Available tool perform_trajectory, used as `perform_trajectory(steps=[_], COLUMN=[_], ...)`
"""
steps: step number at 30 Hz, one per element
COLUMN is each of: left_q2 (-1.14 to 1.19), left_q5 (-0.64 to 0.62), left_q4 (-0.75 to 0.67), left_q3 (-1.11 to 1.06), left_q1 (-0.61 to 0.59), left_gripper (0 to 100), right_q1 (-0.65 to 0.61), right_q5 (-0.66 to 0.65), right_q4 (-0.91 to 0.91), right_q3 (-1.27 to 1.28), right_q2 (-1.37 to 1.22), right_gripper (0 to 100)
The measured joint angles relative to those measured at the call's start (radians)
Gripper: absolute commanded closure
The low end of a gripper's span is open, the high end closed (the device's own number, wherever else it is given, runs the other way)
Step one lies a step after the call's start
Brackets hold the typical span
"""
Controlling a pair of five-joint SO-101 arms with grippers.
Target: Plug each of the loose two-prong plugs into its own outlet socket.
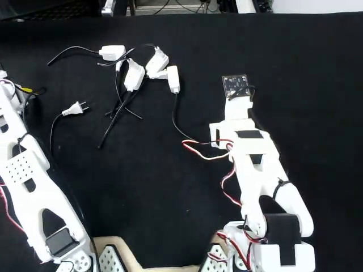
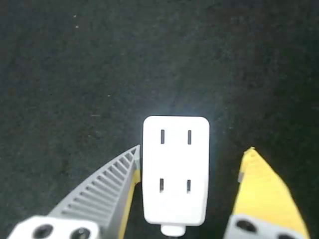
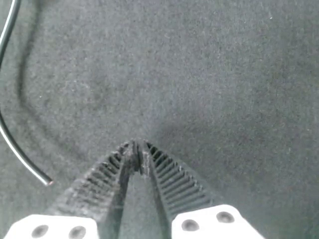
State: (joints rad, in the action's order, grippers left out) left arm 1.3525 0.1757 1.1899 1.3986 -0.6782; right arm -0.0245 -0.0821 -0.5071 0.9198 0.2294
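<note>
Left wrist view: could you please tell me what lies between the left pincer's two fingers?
In the left wrist view a white outlet block with two slot pairs lies there, close against the grey ridged finger, a bare gap before the yellow finger.

Glossy wht plastic outlet block (image 2: 175, 169), matt blk cloth table cover (image 3: 224, 74), ribbed blk plastic right end effector (image 3: 134, 152)

Black felt-like cloth table cover (image 1: 295, 68): lies flat beneath and ahead of the left gripper (image 2: 194, 149) and the right gripper (image 3: 135, 149), spreading wide to either side.
Pale tan board (image 1: 129, 254): well behind both grippers, at the cloth's near edge.
Pale background strip (image 1: 317, 4): far ahead of both grippers, past the cloth's far edge.
</note>
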Motion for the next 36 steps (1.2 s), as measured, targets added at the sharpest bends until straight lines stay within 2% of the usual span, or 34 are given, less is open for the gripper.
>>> perform_trajectory(steps=[4,10,14,21,27,30,36], left_q2=[0.0,-0.002,0.0,0.002,0.011,-0.014,-0.089], left_q5=[0.012,0.195,0.315,0.431,0.519,0.569,0.594], left_q4=[0.002,0.031,0.077,0.18,0.417,0.52,0.56], left_q3=[0.0,0.015,0.015,0.034,0.221,0.224,0.222], left_q1=[0.015,0.04,0.049,0.049,0.046,0.044,0.046], left_gripper=[83,97,96,97,97,97,97], right_q1=[0.0,0.0,0.0,0.0,0.0,0.0,0.0], right_q5=[0.0,0.0,0.0,0.0,0.0,0.0,0.0], right_q4=[0.0,0.014,0.018,0.018,0.018,0.02,0.02], right_q3=[0.0,0.0,0.0,0.0,0.0,0.0,0.0], right_q2=[0.0,0.0,0.0,0.0,0.0,0.0,0.0], right_gripper=[98.4,98.4,98.4,98.4,98.4,98.4,98.4])
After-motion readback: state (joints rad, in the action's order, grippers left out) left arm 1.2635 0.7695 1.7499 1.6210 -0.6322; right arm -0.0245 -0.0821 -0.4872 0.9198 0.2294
